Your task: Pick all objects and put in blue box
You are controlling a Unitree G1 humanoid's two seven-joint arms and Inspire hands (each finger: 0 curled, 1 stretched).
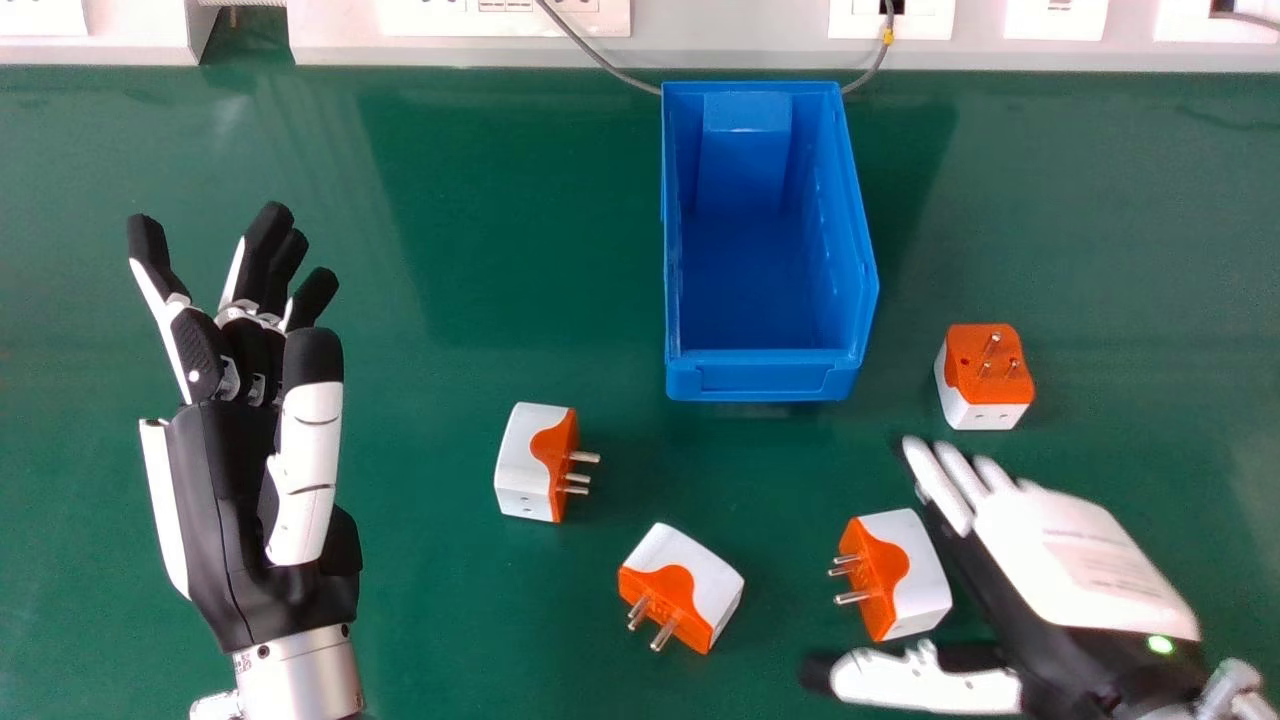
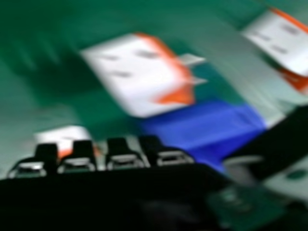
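In the head view my right hand (image 1: 1075,550) is at the lower right, fingers straight, its thumb apart. A white and orange plug adapter (image 1: 895,575) lies between its fingers and thumb, not gripped. In the right hand view the right hand (image 2: 120,156) shows its fingertips, with an adapter (image 2: 134,74) beyond them. Other adapters lie near the blue box's right front corner (image 1: 988,375), at centre left (image 1: 535,462) and at the lower middle (image 1: 680,590). The blue box (image 1: 765,375) stands empty at the back. My left hand (image 1: 260,480) is open at the left, holding nothing.
A grey trunking with white sockets (image 1: 505,18) runs along the back edge of the green table (image 1: 450,620). A grey cable (image 1: 600,58) passes behind the box.
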